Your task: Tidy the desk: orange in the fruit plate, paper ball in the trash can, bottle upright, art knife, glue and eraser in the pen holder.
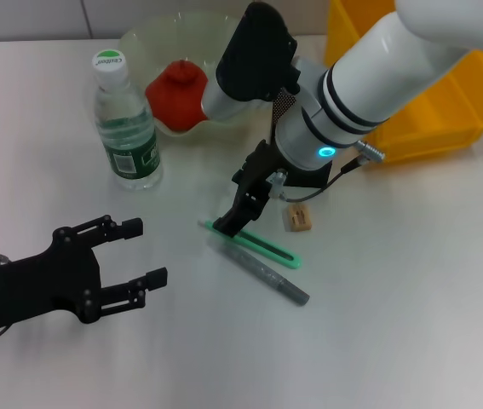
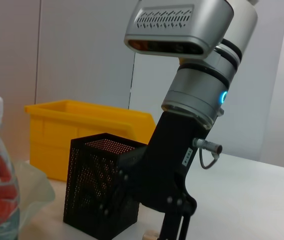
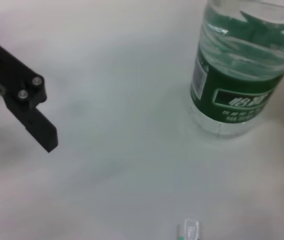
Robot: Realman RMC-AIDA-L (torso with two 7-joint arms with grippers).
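Note:
My right gripper (image 1: 231, 223) hangs low over the far end of the green art knife (image 1: 258, 244), which lies flat on the table. A grey glue stick (image 1: 268, 274) lies alongside the knife. The small tan eraser (image 1: 297, 219) sits just right of that gripper. Behind the right arm, the black mesh pen holder (image 2: 99, 186) is mostly hidden in the head view. The bottle (image 1: 127, 128) stands upright at the left. The reddish orange (image 1: 177, 94) rests in the clear fruit plate (image 1: 152, 38). My left gripper (image 1: 147, 251) is open at the lower left, holding nothing. No paper ball is in view.
A yellow bin (image 1: 433, 115) stands at the back right, beyond the pen holder. The right arm's thick white forearm (image 1: 369, 77) reaches across the table's back right. Bare tabletop lies at the front right.

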